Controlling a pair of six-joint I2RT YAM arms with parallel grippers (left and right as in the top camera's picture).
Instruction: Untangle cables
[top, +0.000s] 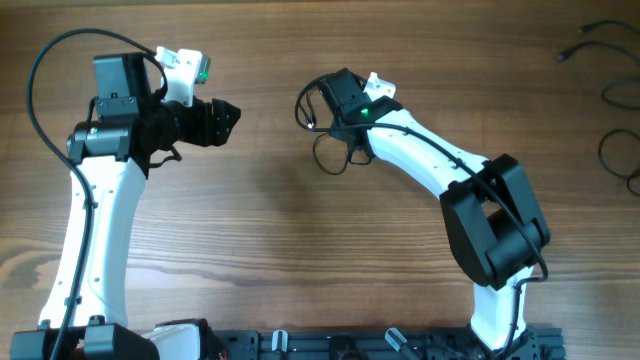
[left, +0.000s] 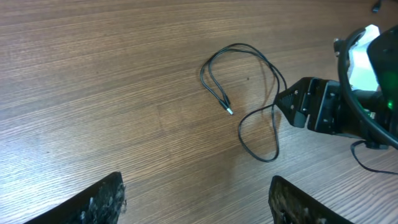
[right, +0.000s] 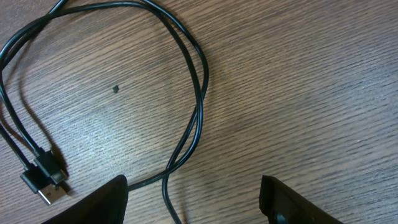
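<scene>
Just beneath the right gripper (right: 194, 205), partly open and empty, lies the looped cable (right: 198, 106); the grasp seems pending, so next it should descend onto one strand.

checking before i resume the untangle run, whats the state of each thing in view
left gripper: open, empty, off to the side of the cable
right gripper: open, over the cable, holding nothing
black cable: loose on the table, looped, strands crossing
cable plugs: unplugged, lying side by side
other cables: loose at the table's far corner
</scene>
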